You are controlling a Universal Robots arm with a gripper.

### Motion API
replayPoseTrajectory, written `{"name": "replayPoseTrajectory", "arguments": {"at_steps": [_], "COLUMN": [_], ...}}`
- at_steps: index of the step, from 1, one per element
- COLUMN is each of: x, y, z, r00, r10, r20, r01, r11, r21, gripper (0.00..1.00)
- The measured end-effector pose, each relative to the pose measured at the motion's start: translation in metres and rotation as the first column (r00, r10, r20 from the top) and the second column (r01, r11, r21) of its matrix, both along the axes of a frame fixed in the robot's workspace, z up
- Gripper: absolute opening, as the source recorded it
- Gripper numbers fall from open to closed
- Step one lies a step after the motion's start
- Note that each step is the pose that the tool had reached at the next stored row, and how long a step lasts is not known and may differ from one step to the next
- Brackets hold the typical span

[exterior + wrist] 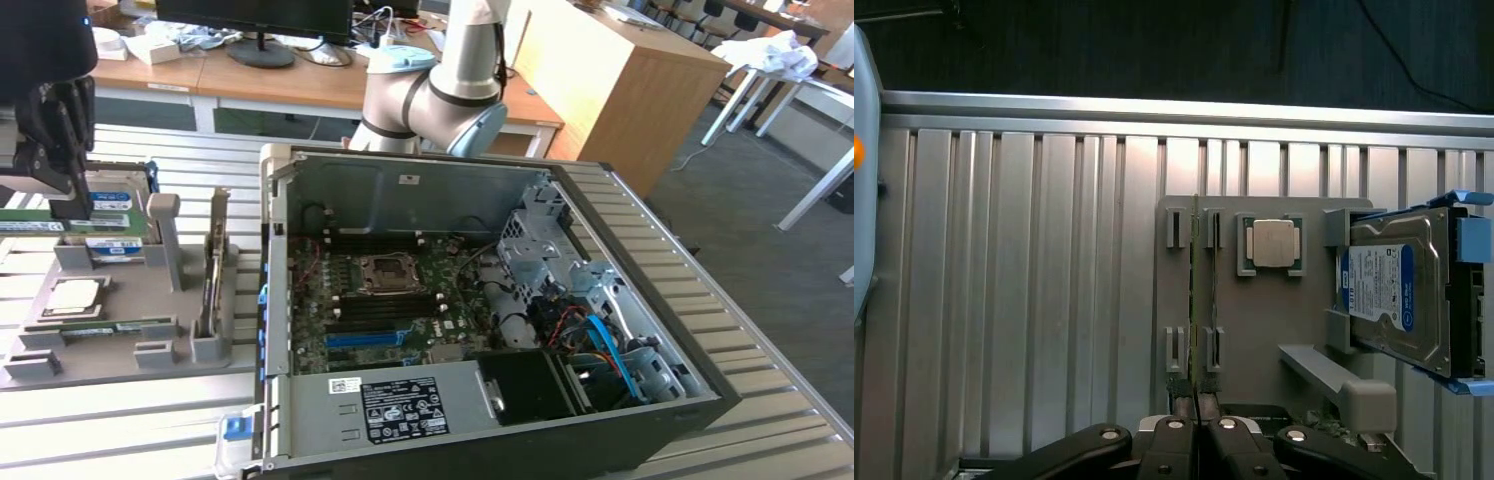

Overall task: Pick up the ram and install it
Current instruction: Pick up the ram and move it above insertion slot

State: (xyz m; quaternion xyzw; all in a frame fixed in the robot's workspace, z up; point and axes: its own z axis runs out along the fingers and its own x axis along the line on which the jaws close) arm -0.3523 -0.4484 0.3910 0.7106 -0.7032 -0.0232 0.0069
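The ram [1196, 300] appears edge-on in the wrist view as a thin green line running out from between my fingers. My gripper [1199, 425] is shut on it. In the exterior view the gripper [67, 205] hangs at the far left, above the grey parts holder [134, 300]. The ram [27, 220] shows there as a green strip with a pale sticker at the fingertips. The open computer case [694, 350] lies well to the exterior view's right of the gripper, and its motherboard [387, 300] faces up with dark and blue memory slots [360, 338].
The holder carries a square silver processor [1272, 245], a blue-labelled hard drive [1394, 290], an upright card [214, 260] and a thin green strip [120, 328] between slot blocks. The arm's base [441, 90] stands behind the case. Everything rests on a ribbed metal table [1034, 300].
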Motion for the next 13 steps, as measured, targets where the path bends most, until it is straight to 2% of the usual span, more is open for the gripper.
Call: {"name": "replayPoseTrajectory", "arguments": {"at_steps": [13], "x": [0.006], "y": [-0.0001], "z": [0.0], "r00": [1.0], "r10": [0.0], "r20": [-0.0001], "r01": [0.0], "r11": [1.0], "r21": [0.0], "gripper": [0.11]}}
